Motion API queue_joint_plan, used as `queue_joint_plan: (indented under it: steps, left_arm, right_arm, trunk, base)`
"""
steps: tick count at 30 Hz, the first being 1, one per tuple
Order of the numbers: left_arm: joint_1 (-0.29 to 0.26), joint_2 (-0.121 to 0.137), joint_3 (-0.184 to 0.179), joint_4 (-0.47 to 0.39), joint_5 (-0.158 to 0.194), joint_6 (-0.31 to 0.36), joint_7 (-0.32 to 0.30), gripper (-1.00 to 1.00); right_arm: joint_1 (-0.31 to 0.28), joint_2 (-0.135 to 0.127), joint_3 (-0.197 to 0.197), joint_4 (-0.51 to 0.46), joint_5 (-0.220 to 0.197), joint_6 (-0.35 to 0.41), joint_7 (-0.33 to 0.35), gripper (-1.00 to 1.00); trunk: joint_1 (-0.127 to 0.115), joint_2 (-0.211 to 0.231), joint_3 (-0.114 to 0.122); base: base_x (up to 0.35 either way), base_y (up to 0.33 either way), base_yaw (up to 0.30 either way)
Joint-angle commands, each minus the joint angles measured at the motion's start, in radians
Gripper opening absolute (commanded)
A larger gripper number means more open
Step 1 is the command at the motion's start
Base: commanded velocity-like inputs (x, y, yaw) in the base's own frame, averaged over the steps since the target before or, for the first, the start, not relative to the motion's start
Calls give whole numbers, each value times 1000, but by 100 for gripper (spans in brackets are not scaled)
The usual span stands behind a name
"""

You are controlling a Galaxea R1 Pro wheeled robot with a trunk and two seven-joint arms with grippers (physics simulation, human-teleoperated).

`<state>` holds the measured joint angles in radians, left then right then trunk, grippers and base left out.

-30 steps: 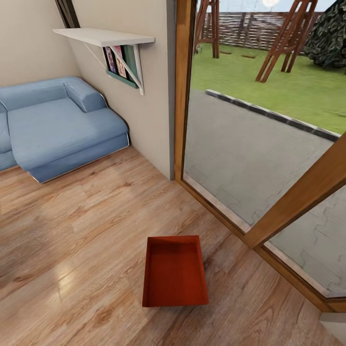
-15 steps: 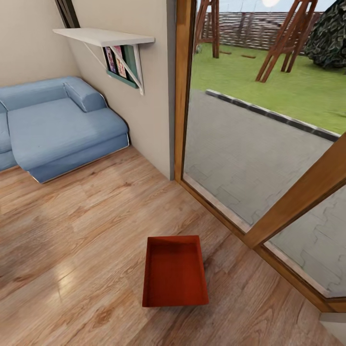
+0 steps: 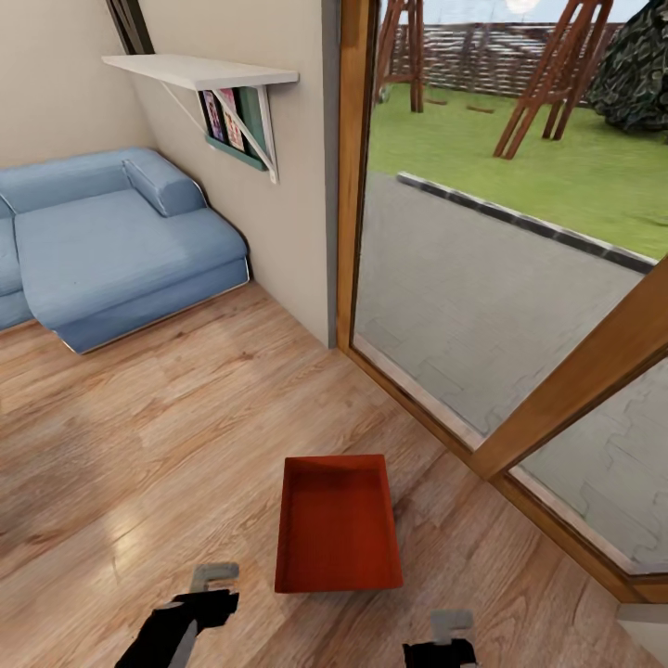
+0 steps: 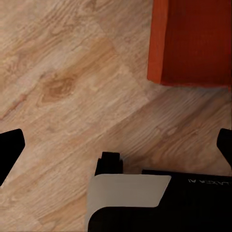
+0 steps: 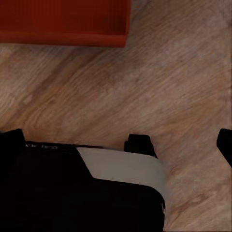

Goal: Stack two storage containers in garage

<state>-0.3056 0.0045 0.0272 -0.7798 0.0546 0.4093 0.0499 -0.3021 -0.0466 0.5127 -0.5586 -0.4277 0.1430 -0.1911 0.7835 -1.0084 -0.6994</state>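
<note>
Your two end effectors sit at the lower edge of the head view, the left end effector (image 3: 215, 583) just off the near left corner of the bin and the right end effector (image 3: 452, 631) just off its near right corner, neither touching it. In the left wrist view the left end effector (image 4: 116, 145) has its two dark fingertips (image 4: 9, 150) at opposite edges of the picture, spread wide with nothing between them; the right wrist view shows the same wide, unloaded spread for the right end effector (image 5: 118, 137). You have one storage container (image 3: 339, 524) in sight, orange-red, open-topped and with nothing inside, resting flat on the light wood plank floor (image 3: 139, 445) of the living room, between your two arms and a little ahead of them. The left wrist view catches one near corner of that storage container (image 4: 193, 43) and the right wrist view its near edge (image 5: 63, 21), with bare planks (image 5: 145, 82) below each. The head view adds the surroundings: one glass door (image 3: 482, 278) in a wooden frame just to the right of the bin, one blue sofa (image 3: 111, 241) well away at the far left, and one white wall shelf (image 3: 199, 72) with books tucked beneath it.
</note>
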Motion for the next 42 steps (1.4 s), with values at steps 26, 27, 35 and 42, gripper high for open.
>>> queue_joint_plan:
  steps: [26,27,35,42]
  left_arm:
    - [-500,-161,-9,389,-18,48,105,100]
    - [-500,-160,-10,405,-19,32,107,100]
    - [-500,-157,-13,438,-19,-37,112,100]
    - [-500,-155,-14,445,-19,-60,105,100]
  right_arm:
    - [-611,160,3,384,-47,-57,-88,100]
    - [-611,161,2,384,-47,-59,-87,100]
    - [-611,162,3,394,-47,-86,-71,100]
    - [-611,159,4,407,-45,-91,-59,100]
  trunk:
    - [0,-1,-1]
    - [0,-1,-1]
    - [0,-1,-1]
    - [0,-1,-1]
  base:
    - [0,0,0]
    - [0,0,0]
    - [0,0,0]
    - [0,0,0]
